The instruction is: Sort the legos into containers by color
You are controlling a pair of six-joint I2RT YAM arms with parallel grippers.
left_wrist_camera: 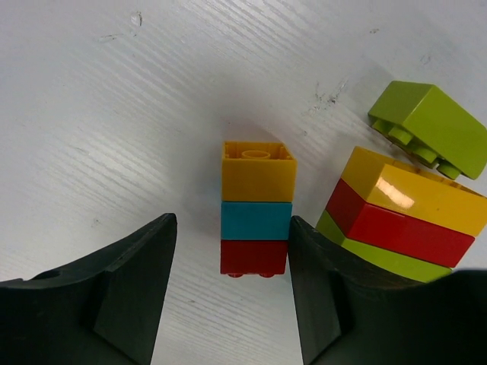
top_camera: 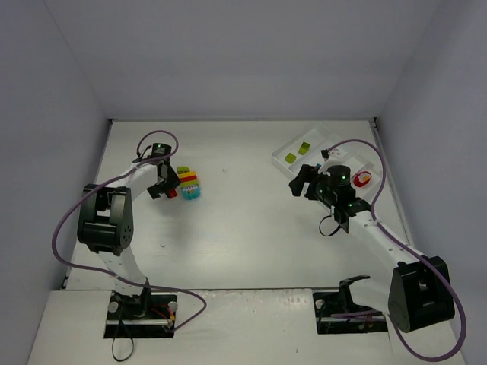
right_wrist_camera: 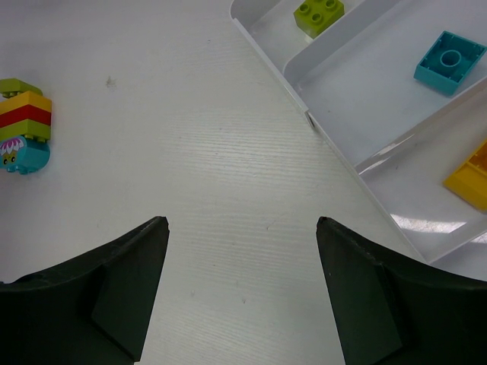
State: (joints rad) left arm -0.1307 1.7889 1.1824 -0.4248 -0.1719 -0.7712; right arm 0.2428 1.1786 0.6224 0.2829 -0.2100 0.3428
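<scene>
The small three-brick stack (left_wrist_camera: 257, 207) sits on the table (left_wrist_camera: 114, 114) at the left, directly between the fingers of the left gripper (left_wrist_camera: 232, 226). Its long axis runs straight away from the wrist, in line with the fingers: the red brick is nearest, teal is in the middle, and orange-yellow is at the far end. The red end shows studs facing the wrist. Whether the stack lies flat or stands is hard to tell from this angle.

The jaws are parted astride it and not yet clamped. The right-hand finger (left_wrist_camera: 319, 304) looks to be touching or just beside the stack's side, while the left-hand finger (left_wrist_camera: 129, 289) stands clear with bare table between. The grip would therefore fall across the short axis.

Just beside the stack, on the right in the wrist view, are a larger stack (left_wrist_camera: 403, 220) of yellow, red and lime, and a loose lime brick (left_wrist_camera: 434, 125).

The tray (top_camera: 283, 156) lies well apart at the far right, near the right gripper (right_wrist_camera: 242, 224), whose jaws are spread with nothing in them. The left arm is plainly the nearer to the stack.
</scene>
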